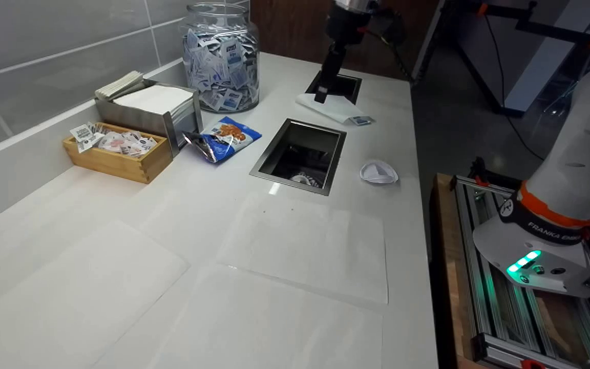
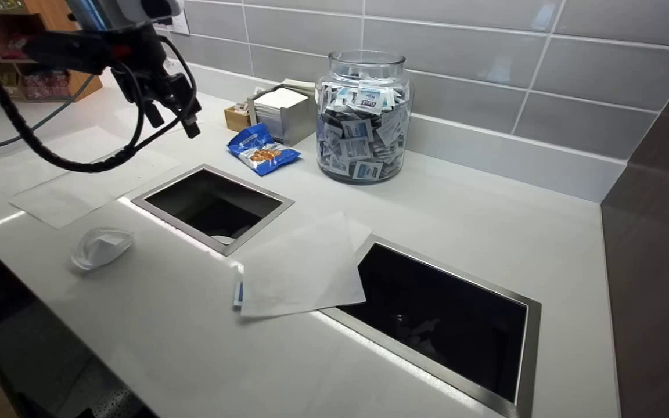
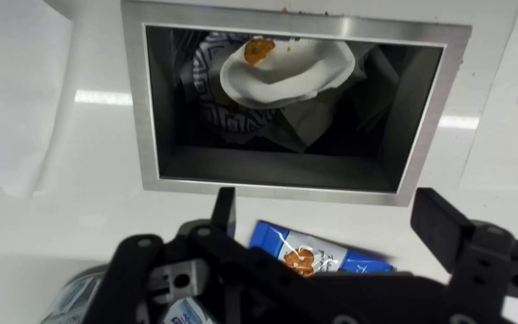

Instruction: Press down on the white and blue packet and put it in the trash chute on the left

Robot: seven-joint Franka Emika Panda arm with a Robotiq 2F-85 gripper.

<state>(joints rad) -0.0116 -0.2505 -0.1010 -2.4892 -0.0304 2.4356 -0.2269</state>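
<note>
The white and blue packet (image 1: 227,138) lies on the counter beside the napkin holder; it also shows in an exterior view (image 2: 261,150). It is blue with a white patch and a pretzel picture. In the wrist view the packet (image 3: 315,256) is partly hidden behind my gripper. The trash chute (image 2: 257,226) on the left in that exterior view is a steel-rimmed opening close to the packet, also seen elsewhere (image 1: 287,183). In the wrist view its rim (image 3: 277,191) lies ahead of the fingertips. My gripper (image 3: 324,202) is open and empty above the counter, touching nothing visible.
A glass jar of sachets (image 2: 363,125), a napkin holder (image 1: 185,120) and a wooden sachet box (image 1: 116,160) stand along the wall. A second chute (image 2: 535,348) has a white sheet (image 2: 302,273) overlapping its edge. A crumpled white wrapper (image 1: 378,172) lies near the counter's edge.
</note>
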